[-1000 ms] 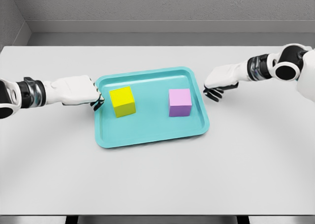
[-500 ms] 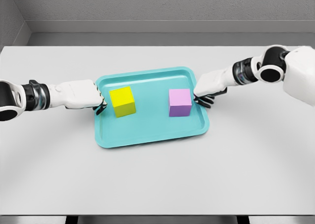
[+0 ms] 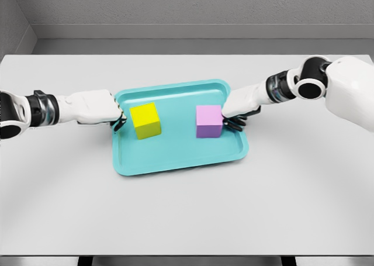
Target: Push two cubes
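Both cubes in teal tray [image 3: 175, 163] on table [image 3: 187, 207]. Right hand [image 3: 235, 115] fingers curled, gripping nothing, touching purple cube [image 3: 208, 121]. Left hand [image 3: 111, 113] likewise, just beside yellow cube [image 3: 145, 120]. Likely rigid, light; your push low, centred on side face.

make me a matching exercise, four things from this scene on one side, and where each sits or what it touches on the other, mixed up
Things:
1. yellow cube
2. pink cube
3. left hand
4. tray

Places:
A. against the pink cube's right side
B. on the white table, holding both cubes
C. left part of the tray
D. at the tray's left rim
E. right part of the tray

Place A belongs to none of the four: it fits the right hand.

Pairs: 1-C, 2-E, 3-D, 4-B
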You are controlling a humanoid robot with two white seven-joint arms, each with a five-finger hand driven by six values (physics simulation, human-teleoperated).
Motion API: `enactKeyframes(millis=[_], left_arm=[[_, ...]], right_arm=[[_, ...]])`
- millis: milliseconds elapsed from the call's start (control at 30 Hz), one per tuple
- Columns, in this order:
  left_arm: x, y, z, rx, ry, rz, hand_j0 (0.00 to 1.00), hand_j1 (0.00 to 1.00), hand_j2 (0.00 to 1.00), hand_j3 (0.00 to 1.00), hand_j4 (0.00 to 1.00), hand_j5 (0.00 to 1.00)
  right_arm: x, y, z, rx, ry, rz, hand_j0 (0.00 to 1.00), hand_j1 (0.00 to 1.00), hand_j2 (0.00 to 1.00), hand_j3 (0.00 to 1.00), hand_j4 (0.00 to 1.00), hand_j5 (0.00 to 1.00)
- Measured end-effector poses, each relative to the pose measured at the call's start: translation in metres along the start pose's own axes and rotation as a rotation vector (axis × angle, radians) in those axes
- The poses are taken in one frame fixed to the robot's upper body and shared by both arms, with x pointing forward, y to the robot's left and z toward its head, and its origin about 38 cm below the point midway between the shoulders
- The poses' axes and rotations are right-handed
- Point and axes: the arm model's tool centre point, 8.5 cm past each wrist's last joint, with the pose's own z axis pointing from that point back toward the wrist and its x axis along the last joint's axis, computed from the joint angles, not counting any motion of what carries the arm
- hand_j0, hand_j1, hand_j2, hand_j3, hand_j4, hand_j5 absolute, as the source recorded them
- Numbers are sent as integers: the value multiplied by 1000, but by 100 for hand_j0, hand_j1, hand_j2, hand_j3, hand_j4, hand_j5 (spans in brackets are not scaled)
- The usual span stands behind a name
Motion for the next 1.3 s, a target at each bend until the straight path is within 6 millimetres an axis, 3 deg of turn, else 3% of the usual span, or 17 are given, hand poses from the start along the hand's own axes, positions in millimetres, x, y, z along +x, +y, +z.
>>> enactKeyframes(millis=[433,867,1300], left_arm=[[3,9,-13,30,-17,8,32,32,32,32,32,32],[-2,9,-5,28,-4,8,32,32,32,32,32,32],[-20,-9,2,-15,42,52,32,32,32,32,32,32]], right_arm=[[10,-13,-11,4,-31,52,13,13,13,13,13,13],[2,-13,-18,10,-14,14,12,12,12,12,12,12],[-1,-18,-27,8,-6,-8,12,12,12,12,12,12]])
